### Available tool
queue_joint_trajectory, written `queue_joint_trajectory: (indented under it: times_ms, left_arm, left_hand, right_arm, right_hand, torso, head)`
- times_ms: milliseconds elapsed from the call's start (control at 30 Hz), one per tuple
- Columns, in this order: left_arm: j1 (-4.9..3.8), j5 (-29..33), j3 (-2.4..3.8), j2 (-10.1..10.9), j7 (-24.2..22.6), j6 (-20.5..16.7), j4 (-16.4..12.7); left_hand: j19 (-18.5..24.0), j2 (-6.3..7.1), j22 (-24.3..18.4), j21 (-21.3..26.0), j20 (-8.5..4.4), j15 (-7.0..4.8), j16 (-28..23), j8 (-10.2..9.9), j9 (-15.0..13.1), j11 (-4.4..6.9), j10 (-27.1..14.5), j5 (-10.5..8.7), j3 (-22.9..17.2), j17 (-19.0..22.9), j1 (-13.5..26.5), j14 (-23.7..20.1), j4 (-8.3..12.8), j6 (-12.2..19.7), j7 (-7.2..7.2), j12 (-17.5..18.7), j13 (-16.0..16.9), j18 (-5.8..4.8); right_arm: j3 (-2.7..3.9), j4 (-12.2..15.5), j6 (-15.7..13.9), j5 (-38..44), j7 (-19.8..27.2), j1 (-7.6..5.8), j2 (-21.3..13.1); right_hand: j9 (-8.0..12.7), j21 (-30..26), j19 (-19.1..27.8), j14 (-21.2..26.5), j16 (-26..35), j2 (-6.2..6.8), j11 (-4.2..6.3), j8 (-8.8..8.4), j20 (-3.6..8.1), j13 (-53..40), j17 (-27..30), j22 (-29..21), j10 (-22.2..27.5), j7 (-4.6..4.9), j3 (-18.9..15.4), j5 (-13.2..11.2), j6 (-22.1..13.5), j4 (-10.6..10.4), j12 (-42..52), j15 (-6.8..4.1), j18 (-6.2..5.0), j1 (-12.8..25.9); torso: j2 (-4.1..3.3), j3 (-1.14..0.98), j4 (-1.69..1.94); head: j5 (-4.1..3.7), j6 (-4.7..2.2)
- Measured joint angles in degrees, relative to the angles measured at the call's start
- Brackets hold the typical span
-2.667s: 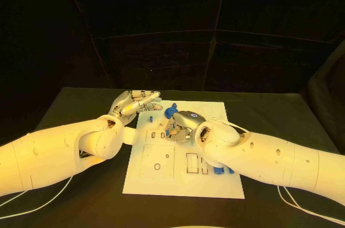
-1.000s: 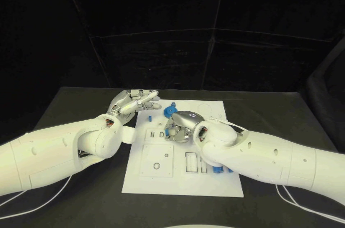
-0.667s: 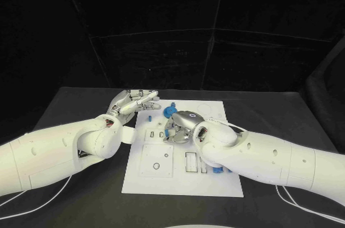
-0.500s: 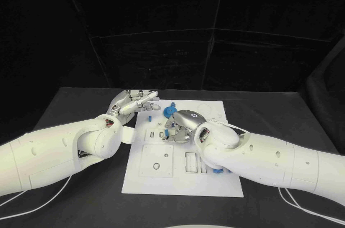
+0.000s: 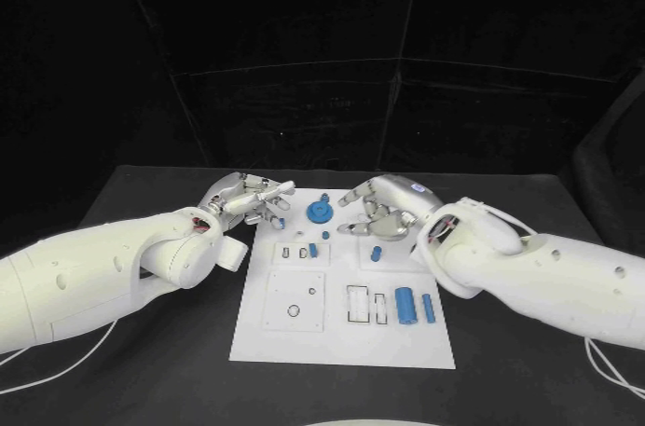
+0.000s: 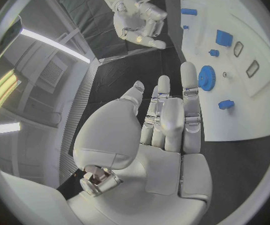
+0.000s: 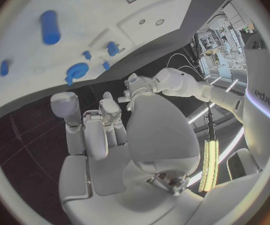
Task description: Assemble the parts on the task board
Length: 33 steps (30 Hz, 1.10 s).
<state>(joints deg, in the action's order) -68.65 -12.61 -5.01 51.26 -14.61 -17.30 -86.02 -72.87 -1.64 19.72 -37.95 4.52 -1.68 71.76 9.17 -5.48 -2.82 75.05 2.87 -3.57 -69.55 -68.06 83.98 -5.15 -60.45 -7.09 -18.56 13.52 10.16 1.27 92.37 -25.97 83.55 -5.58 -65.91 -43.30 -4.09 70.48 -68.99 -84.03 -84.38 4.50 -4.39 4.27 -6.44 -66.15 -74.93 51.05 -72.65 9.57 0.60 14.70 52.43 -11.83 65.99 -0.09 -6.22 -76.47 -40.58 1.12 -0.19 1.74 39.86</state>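
Observation:
The white task board (image 5: pixel 298 337) lies in the middle of the table. A blue gear (image 5: pixel 320 212) stands near its far edge, between my two hands. My left hand (image 5: pixel 249 200) hovers at the board's far left corner with fingers stretched out and nothing in them. My right hand (image 5: pixel 383 207) hangs over the far right part, fingers apart and holding nothing. A small blue part (image 5: pixel 312 250) sits in a slot at mid-board and another (image 5: pixel 375 253) lies to its right. The left wrist view shows my left hand (image 6: pixel 166 120) beside the gear (image 6: pixel 206 78) and a small peg (image 6: pixel 226 104).
Two blue cylinders (image 5: pixel 404 307) (image 5: pixel 429 307) lie on the board's right side beside empty rectangular slots (image 5: pixel 358 304). A tiny blue peg (image 5: pixel 282 222) stands near my left hand. Black table (image 5: pixel 148 351) surrounds the board. The right wrist view shows a blue cylinder (image 7: pixel 50 27) and the gear (image 7: pixel 77 71).
My right hand has lifted off the board's middle and drawn back to the far right, uncovering the small blue part in its slot. My left hand has shifted slightly.

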Motion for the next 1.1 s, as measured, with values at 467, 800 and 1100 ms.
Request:
queue_joint_trajectory:
  times_ms: [467,800,1100]
  left_arm:
    - [-5.69,-31.51,0.05,-5.2,32.18,16.68,2.76]
    - [-6.87,-39.59,0.05,-10.86,41.97,21.79,6.92]
    - [-7.17,-41.47,0.02,-14.73,45.5,24.95,9.69]
  left_hand:
    - [-2.58,-2.34,33.71,-29.35,-1.68,-1.55,17.26,16.21,-11.07,2.62,-4.88,-0.19,13.04,-5.4,4.79,0.06,-11.18,1.51,2.94,-38.85,35.74,-3.07]
    - [-6.1,-2.86,44.49,-36.86,-2.39,-2.12,18.06,22.34,-16.63,3.6,-2.7,-0.19,16.85,-5.39,4.27,0.08,-11.3,3.45,3.84,-45.57,43.17,-4.89]
    - [-7.56,-3.61,48.33,-39.17,-2.66,-2.54,18.06,24.12,-18.57,4.05,-1.83,-0.19,18.34,-5.38,5.02,0.08,-11.19,4.17,4.14,-47.33,45.52,-4.91]
  right_arm:
    - [0.14,-0.57,3.34,-12.55,1.93,-3.65,-7.34]
    - [0.13,-1.5,5.04,-14.22,0.82,-3.8,-7.01]
    - [0.12,-2.0,5.85,-14.71,-0.09,-3.81,-6.47]
  right_hand:
    - [-0.2,-0.71,0.31,0.0,0.93,-0.67,0.01,0.66,0.31,-0.27,0.01,-1.18,-0.02,-0.54,-1.11,1.62,0.55,-0.16,0.0,0.0,-0.93,-0.67]
    - [-0.19,-1.43,0.5,0.0,1.56,-0.97,0.21,0.86,0.5,-0.19,0.01,-1.97,-0.23,-0.75,-1.84,3.01,0.75,-0.57,0.25,0.0,-0.92,-0.97]
    - [-0.18,-2.01,0.9,0.0,2.04,-0.97,0.21,0.86,0.49,0.2,0.01,-2.85,-0.23,-0.74,-2.41,4.08,0.75,-0.83,0.25,0.0,-0.92,-0.97]
  torso:
    - [1.93,-0.78,-0.07]
    - [2.56,-1.27,-0.03]
    - [2.55,-1.35,-0.02]
  head:
    - [1.01,0.83]
    - [1.37,1.14]
    - [1.2,1.4]
